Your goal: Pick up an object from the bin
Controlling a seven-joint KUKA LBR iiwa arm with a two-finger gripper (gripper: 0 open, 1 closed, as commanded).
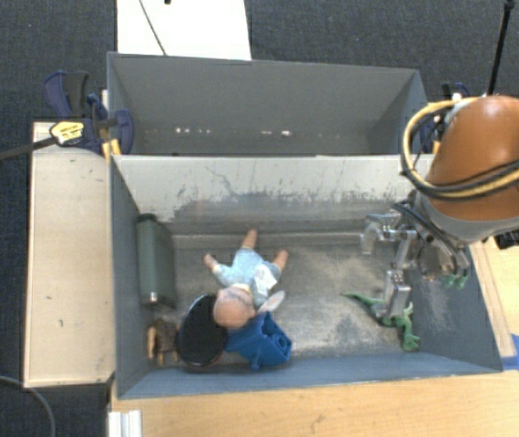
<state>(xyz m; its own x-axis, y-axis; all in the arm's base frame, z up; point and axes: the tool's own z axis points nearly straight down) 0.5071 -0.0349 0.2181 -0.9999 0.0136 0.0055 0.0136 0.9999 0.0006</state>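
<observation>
Dark carpet [23, 25] shows at the top and far L of the view, beyond the grey metal bin [141, 189]. Your cam looks down on it. The arm [483, 167] comes in from view-R, w/ orange cover over the wrist and cables looped round it.

Gripper [396, 300]: you'll find it low in the front compartment, R part of the floor, near the R wall. It sits directly over a green toy animal [389, 317]. The toy is thin, spiky and lizard-like, and lies flat on the bin floor. The gripper tip overlaps the toy's middle in your view; contact can't be judged. Open vs. closed: you cannot tell from this angle, since the metal parts bunch together.

A small green bit [457, 281] shows under the orange cover by the R wall. Can't tell what it is.

Other contents, all on the view-L half, well apart from the gripper:
- dark green bottle [153, 260], cylindrical, lying along the L wall.
- baby doll [244, 276], pale blue suit, on its back approx mid-floor, head toward the front wall.
- black round dish [200, 333], front-L corner, just beside the doll's head.
- blue crumpled piece [264, 342], against the front wall, touching the doll's head.
- small brown obj [156, 340], btwn dish and L wall; too small to ID.
</observation>
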